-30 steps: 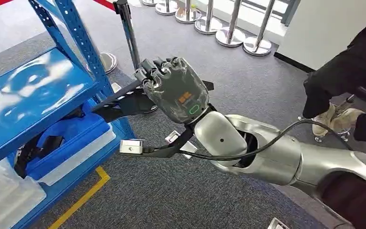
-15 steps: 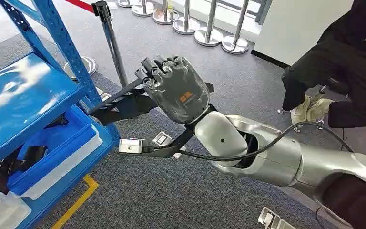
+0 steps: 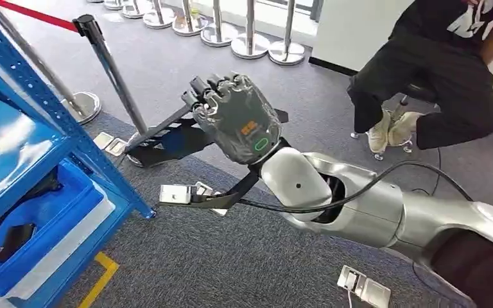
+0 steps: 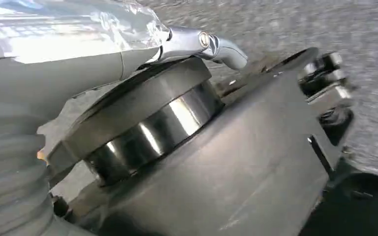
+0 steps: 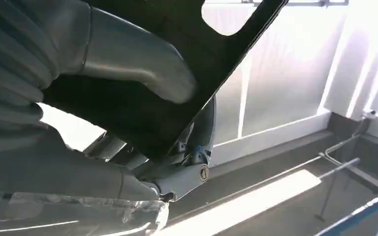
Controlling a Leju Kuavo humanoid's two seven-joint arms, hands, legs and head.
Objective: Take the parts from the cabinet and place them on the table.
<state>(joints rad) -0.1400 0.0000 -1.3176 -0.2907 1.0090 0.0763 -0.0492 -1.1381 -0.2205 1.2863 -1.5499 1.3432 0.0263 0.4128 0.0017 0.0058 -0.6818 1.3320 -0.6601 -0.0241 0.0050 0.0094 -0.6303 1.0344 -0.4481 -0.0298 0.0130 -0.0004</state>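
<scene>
One part in hand: my right robot hand [image 3: 234, 115] has its fingers curled tight around a flat black bracket-like part [image 3: 167, 138]; in the right wrist view my thumb [image 5: 128, 59] presses on the dark plate [image 5: 177, 98].
Other robot hand: my left robot hand [image 4: 54, 98] appears at the picture's edge beside dark parts; whether it is open or closed I cannot tell.
Where the part is: held in the air above the grey carpet [image 3: 231, 263], apart from the blue cabinet [image 3: 51, 128] and its blue bin [image 3: 45, 212].
Long axis: roughly level, running from my palm out toward the cabinet side, slightly downward at the far end.
Pointing: its free end points away from my wrist, toward the stanchion post [image 3: 112, 70].
Step, as I judge it: carrying, the part out of the cabinet and not yet set down.
Next move calls for: finding the table, keeping my grip firm, and swinging the long end past the post.
Nearby: a seated person [image 3: 449, 70].
</scene>
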